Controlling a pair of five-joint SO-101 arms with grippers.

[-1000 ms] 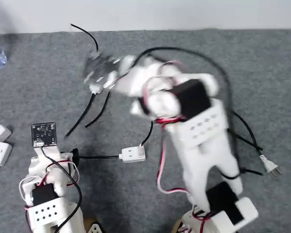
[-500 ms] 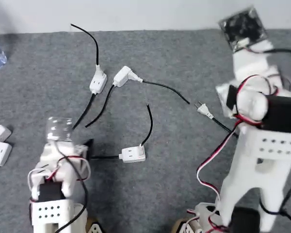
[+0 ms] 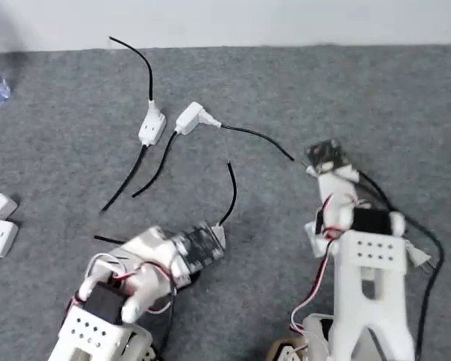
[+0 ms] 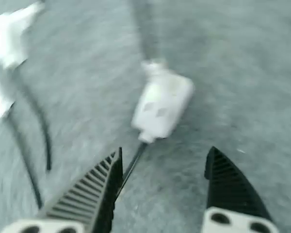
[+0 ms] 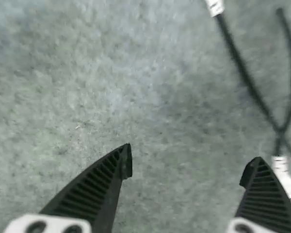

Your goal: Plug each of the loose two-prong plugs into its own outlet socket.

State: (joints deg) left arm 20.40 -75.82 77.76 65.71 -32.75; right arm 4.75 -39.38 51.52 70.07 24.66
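Poised open and empty: left gripper (image 4: 165,155) over an outlet socket (image 4: 162,104), right gripper (image 5: 190,155) near a two-prong plug (image 5: 214,6); seemingly nothing plugged in yet.

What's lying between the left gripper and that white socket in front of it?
In the left wrist view, a thin black cord runs from the white socket toward the open left gripper; otherwise bare grey carpet between them.

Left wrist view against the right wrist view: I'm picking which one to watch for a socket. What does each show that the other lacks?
Left wrist view: a white outlet socket with a thin black cord lies just ahead of the left gripper. Right wrist view: black cables cross off to one side of the right gripper. Shared: grey carpet below, and each gripper's own jaws open.
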